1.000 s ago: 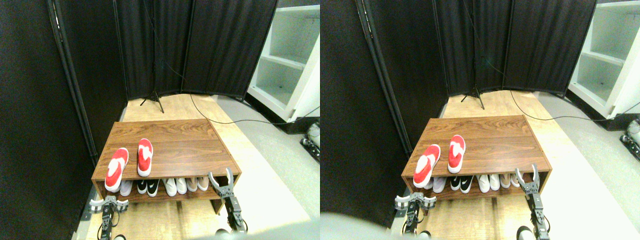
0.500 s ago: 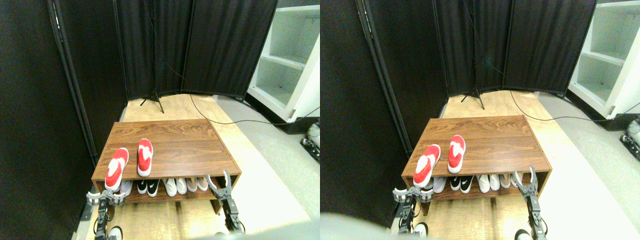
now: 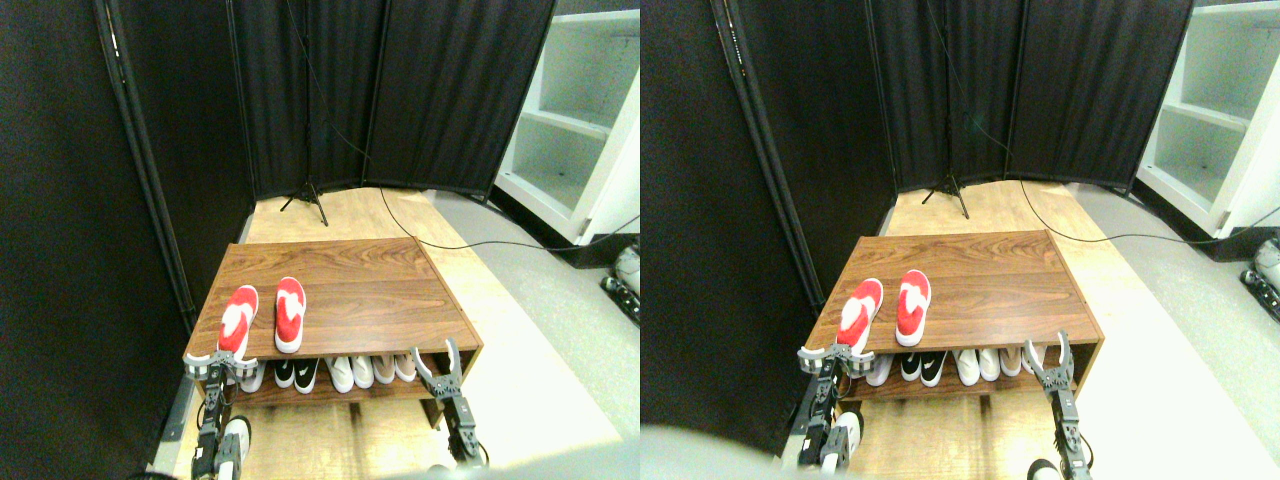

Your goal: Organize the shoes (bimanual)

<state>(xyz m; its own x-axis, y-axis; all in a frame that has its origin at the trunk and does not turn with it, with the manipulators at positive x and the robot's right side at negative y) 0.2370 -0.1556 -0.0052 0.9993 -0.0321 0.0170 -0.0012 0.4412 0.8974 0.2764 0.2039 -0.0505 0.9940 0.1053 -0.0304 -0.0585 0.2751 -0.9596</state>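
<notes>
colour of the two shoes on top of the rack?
Bright red with white patches, seen in the stereo pair view.

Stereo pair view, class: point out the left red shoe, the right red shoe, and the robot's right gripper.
Left red shoe [image 3: 237, 318]: stereo pair view, on its white top patch.
Right red shoe [image 3: 290, 312]: stereo pair view, mid-upper.
Right gripper [image 3: 440, 362]: stereo pair view, midway between its fingertips.
</notes>
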